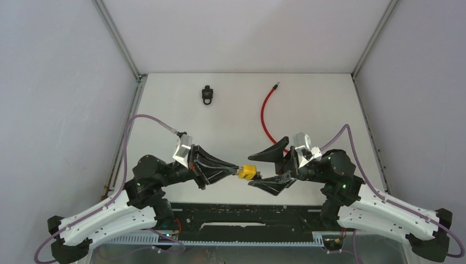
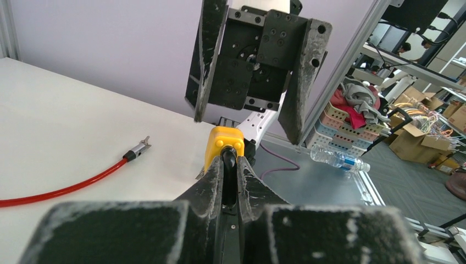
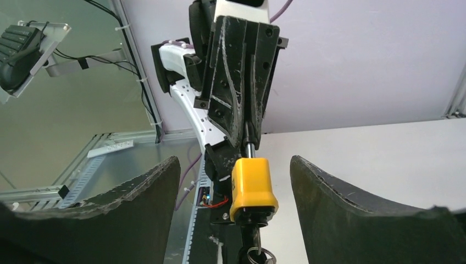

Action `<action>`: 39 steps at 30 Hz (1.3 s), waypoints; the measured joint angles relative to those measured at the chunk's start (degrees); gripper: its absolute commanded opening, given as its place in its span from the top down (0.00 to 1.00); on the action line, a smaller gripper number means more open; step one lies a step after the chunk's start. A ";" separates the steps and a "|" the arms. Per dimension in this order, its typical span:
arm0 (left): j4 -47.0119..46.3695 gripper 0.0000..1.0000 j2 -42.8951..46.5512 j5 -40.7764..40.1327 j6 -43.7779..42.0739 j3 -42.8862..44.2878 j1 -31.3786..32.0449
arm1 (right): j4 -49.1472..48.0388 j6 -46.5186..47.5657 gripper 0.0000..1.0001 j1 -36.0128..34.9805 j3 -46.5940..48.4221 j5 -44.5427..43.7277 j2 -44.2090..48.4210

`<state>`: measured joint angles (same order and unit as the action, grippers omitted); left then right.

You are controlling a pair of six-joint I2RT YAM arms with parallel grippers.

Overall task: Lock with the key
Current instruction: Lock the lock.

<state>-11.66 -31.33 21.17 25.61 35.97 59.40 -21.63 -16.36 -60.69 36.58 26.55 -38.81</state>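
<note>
Nearest the right wrist lens, the 2 fingers of the right gripper (image 3: 235, 165) stood spread wide, 1 on either side of the yellow padlock (image 3: 253, 184) and touching nothing. The left gripper (image 2: 228, 157) was pressed together on the padlock's steel shackle (image 3: 250, 148), holding the body in the air between the 2 arms, above the near part of the table (image 1: 319, 104). A ringed key (image 3: 258, 254) appeared to hang from the keyway end of the body, cut off at the frame edge; whether it was fully seated could not be told. A red cable (image 1: 263, 108) and a small black object (image 1: 206, 94) lay well apart, at the far side. Risks noted: the spread fingers were level with the body, not the key, so closing there would clamp the wrong part. Turning the key would also load the thin shackle pinch, and the padlock could swivel or slip out.
</note>
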 measured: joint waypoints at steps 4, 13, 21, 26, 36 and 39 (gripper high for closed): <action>-0.68 1.00 0.00 0.02 0.00 0.00 0.00 | 0.70 0.92 0.27 -0.83 -0.07 -1.86 -0.81; -0.96 1.00 0.81 -0.04 0.00 0.00 0.00 | 0.81 1.57 0.28 -1.14 -0.87 -3.52 -1.16; -2.16 1.00 1.95 -0.11 0.02 0.00 0.00 | -0.22 1.46 0.32 -1.27 -0.87 -3.45 -2.14; -3.52 1.00 2.27 -0.28 0.09 0.00 0.00 | -1.38 0.94 0.35 -1.40 -0.87 -3.37 -3.15; -4.66 1.00 2.25 -0.68 0.96 0.00 0.00 | -4.39 -0.81 0.54 -1.51 -0.87 -2.23 -4.26; -4.96 1.00 2.25 -0.96 0.96 0.00 0.00 | -4.92 -1.29 0.65 -1.53 -0.87 -1.79 -4.35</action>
<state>-16.62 -29.08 20.21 26.57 35.97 59.40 -26.55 -17.65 -62.22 35.70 24.75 -43.16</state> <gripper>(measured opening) 0.119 0.438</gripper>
